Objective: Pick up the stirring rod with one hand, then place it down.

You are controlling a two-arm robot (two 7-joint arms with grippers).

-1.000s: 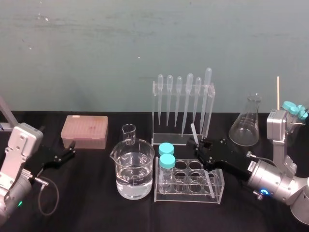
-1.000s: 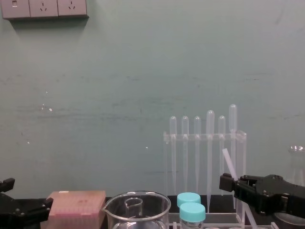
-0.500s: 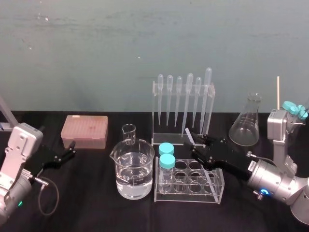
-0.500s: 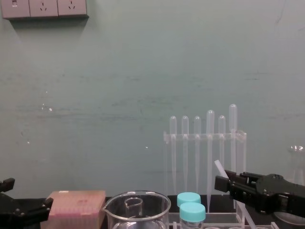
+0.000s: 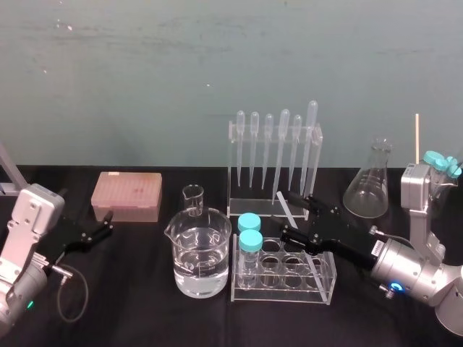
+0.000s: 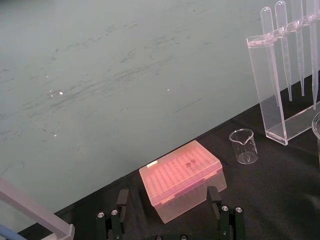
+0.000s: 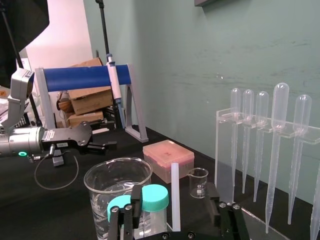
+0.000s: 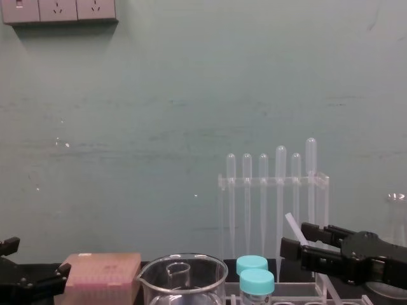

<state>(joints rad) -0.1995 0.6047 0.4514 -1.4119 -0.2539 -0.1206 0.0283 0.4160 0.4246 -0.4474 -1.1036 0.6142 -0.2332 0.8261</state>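
The stirring rod [image 5: 287, 206] is a thin translucent-white stick. It slants between the fingers of my right gripper [image 5: 286, 214], just above the test-tube rack [image 5: 318, 283]. In the right wrist view the stirring rod [image 7: 175, 195] stands in the gap of the right gripper [image 7: 174, 201], whose jaws are spread and clear of it on both sides. The chest view shows the rod's upper end [image 8: 291, 222] sticking up behind the right gripper [image 8: 299, 241]. Its lower end shows below the gripper. My left gripper [image 5: 100, 228] is parked open at the far left, by the pink box.
A water-filled beaker [image 5: 200, 254] and a small beaker [image 5: 193, 199] sit left of the rack, which holds two teal-capped tubes [image 5: 249, 233]. The pipette stand [image 5: 275, 155] is right behind the gripper. A conical flask [image 5: 367, 189] stands at back right and a pink tip box [image 5: 126, 196] at back left.
The right gripper's fingers have spread apart and let go of the rod. The rod's upper end has dropped lower and leftward. The left arm has not moved.
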